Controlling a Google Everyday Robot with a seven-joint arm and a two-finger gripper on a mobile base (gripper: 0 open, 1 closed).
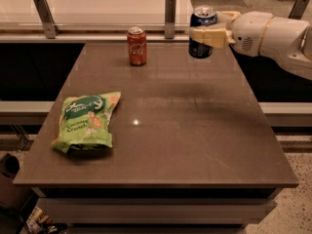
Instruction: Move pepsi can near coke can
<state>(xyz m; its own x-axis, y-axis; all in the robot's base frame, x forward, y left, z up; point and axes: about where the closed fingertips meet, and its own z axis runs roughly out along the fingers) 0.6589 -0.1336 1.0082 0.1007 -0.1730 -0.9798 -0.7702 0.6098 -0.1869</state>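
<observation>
The pepsi can (201, 33), dark blue with a silver top, is held upright in the air above the table's far right part. My gripper (208, 34) is shut on it, with one cream finger (209, 37) across its side; the white arm reaches in from the right. The coke can (137, 46), red-orange with white script, stands upright on the table near the far edge, to the left of the pepsi can with a gap between them.
A green chip bag (87, 121) lies on the left part of the brown table (195, 130). A low glass barrier with metal posts (170, 16) runs behind the far edge. Floor shows at the lower right.
</observation>
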